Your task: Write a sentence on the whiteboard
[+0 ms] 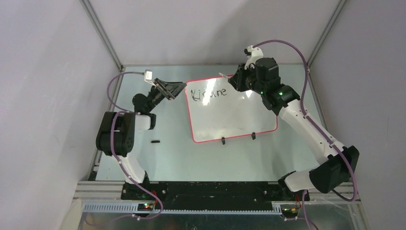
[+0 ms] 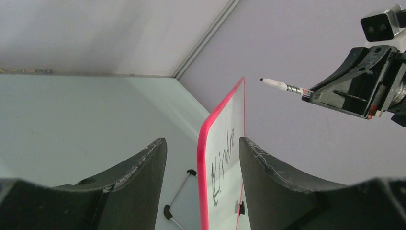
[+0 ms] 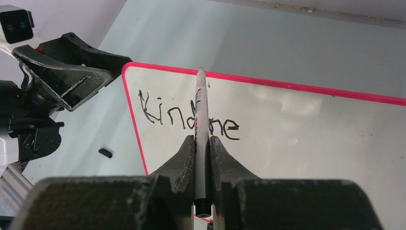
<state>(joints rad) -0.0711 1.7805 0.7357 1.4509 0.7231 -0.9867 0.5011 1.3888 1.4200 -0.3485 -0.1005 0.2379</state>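
Top external view: the left gripper (image 1: 175, 87) sits at the left edge of the whiteboard (image 1: 234, 120), which rests mid-table between the arms. Its jaws are moderately apart; the left wrist view shows the red rim in the gap, clear of the left finger. The sentence (image 1: 209, 94) reads "Kindne" along the far edge. The right gripper (image 1: 233, 79) is clamped on a marker (image 3: 202, 110), tip near the far rim.
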